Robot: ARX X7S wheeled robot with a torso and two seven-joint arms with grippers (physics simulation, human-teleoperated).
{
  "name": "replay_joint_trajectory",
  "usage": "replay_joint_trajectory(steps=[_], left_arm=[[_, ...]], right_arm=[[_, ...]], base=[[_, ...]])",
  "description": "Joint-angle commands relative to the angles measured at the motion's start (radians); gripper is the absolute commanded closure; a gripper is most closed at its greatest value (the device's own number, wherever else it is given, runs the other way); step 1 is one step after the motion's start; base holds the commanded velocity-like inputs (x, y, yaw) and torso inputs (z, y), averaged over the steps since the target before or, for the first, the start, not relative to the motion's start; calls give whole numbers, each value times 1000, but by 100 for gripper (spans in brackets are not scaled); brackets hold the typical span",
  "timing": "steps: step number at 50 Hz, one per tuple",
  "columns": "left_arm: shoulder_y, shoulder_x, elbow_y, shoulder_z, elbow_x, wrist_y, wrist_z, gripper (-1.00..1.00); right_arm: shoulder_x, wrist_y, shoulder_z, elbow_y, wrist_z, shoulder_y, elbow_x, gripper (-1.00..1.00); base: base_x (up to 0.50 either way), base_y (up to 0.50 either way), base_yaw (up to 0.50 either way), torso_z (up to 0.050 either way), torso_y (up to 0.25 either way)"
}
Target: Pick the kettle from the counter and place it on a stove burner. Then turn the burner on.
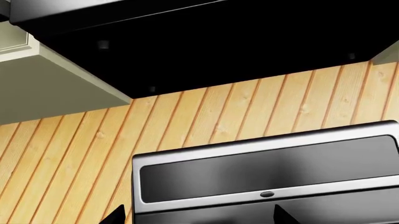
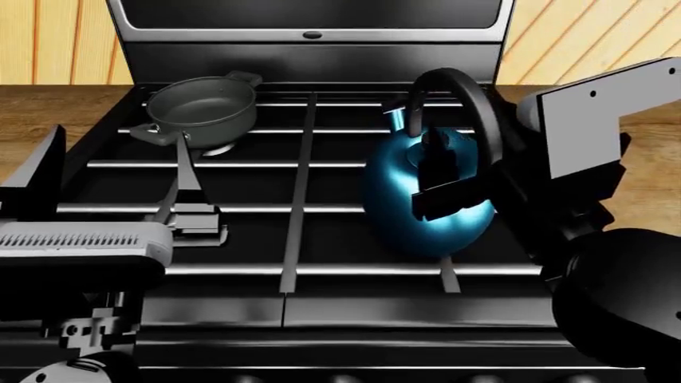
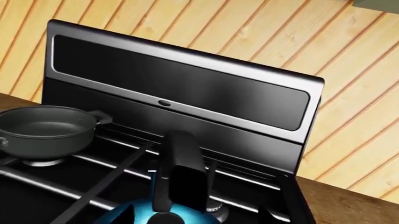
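The right gripper is open around the tall black arched handle of the glossy teal-blue round kettle (image 2: 426, 187), which stands on the grate at the stove's front right. Left gripper's (image 2: 64, 231) jaws: I cannot tell. If left off-centre on the black grate bars (image 2: 303, 199), the kettle may tip toward the wood-grain counter (image 2: 649, 179) edge.

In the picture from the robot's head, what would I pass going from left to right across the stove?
Left gripper → small dark pot → centre grate bar → teal kettle → right gripper at the kettle's handle → wooden counter.
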Motion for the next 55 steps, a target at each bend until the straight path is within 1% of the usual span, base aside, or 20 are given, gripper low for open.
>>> replay_joint_trajectory(steps=[1,18,27,35,40,47,55], left_arm=[[1,-3,-4,0,-5,5,-4,-100],[-2,-10,1,4,-10,0,-10,-100],[-2,-13,4,6,-11,-1,-15,-100],[-2,-16,8,9,-12,-2,-18,-100],[-3,-17,8,11,-12,-2,-20,-100],[-2,-19,11,14,-12,-4,-25,-100],[-3,-21,2,17,-14,1,-26,-100]], right_arm=[[2,7,1,-3,14,9,26,-100],[40,20,63,-37,83,34,135,-100],[70,16,119,-60,170,46,275,-100],[104,-43,199,-131,236,8,386,-100],[123,-74,245,-180,263,-34,410,-100],[137,-102,292,-238,303,-97,410,-100],[113,-115,329,-266,234,-186,324,-100]], base=[[0,0,0,0,0],[0,0,0,0,0],[0,0,0,0,0],[0,0,0,0,0],[-5,0,0,0,0],[-498,0,0,0,0],[-500,0,0,0,0]])
